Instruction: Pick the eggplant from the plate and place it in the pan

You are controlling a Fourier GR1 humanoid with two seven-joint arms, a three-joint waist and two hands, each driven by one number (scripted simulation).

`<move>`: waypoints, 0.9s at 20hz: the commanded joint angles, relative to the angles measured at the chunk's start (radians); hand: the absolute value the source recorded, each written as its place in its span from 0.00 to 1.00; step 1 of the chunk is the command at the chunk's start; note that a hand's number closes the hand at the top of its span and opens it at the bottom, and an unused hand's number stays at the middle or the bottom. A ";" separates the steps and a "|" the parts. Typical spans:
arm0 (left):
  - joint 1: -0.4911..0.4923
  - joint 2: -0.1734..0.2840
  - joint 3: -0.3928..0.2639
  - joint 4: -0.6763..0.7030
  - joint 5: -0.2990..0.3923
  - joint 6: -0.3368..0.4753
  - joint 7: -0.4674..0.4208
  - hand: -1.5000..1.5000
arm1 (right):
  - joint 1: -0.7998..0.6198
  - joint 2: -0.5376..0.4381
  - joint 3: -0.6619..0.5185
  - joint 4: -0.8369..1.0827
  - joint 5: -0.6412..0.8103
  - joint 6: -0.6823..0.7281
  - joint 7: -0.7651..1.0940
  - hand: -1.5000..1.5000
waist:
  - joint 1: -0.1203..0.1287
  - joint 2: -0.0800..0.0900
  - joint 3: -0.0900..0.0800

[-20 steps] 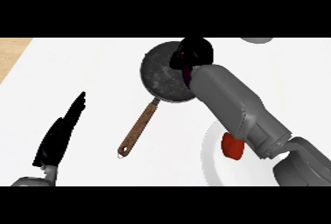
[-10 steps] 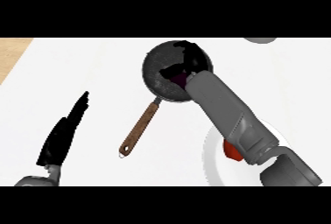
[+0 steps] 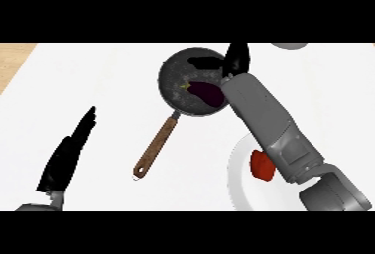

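Note:
A dark purple eggplant (image 3: pixel 207 93) lies inside the black pan (image 3: pixel 176 92), toward its right side. The pan's brown handle (image 3: pixel 155 148) points down and left. My right hand (image 3: pixel 236 57) stands over the pan's far right rim with straight fingers, apart from the eggplant and holding nothing. Its grey forearm (image 3: pixel 267 119) crosses the pan's right edge. The white plate (image 3: pixel 239 182) sits at the lower right with a red item (image 3: pixel 262 165) on it, partly hidden by the arm. My left hand (image 3: pixel 67 154) rests open at the lower left, fingers up.
A light grey round object (image 3: pixel 290 44) shows at the top right edge. A wooden strip (image 3: pixel 13 59) runs along the counter's far left.
The right hand's fingers have straightened and lifted toward the pan's far rim, leaving the eggplant lying in the pan. The left hand has not moved.

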 commanded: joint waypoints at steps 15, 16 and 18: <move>0.087 -0.013 0.041 -0.024 -0.033 0.008 0.007 0.50 | 0.314 -0.273 -0.178 -0.168 -0.072 0.101 -0.295 0.00 | -0.096 -0.040 -0.002; 0.086 0.008 0.095 0.004 0.008 -0.020 -0.034 0.50 | 0.339 -0.277 -0.182 -0.210 -0.078 0.104 -0.286 0.00 | -0.097 -0.040 -0.002; 0.072 -0.014 0.085 0.014 -0.002 -0.007 -0.007 0.50 | 0.443 -0.299 -0.147 -0.315 -0.061 0.127 -0.292 0.00 | -0.112 -0.046 -0.002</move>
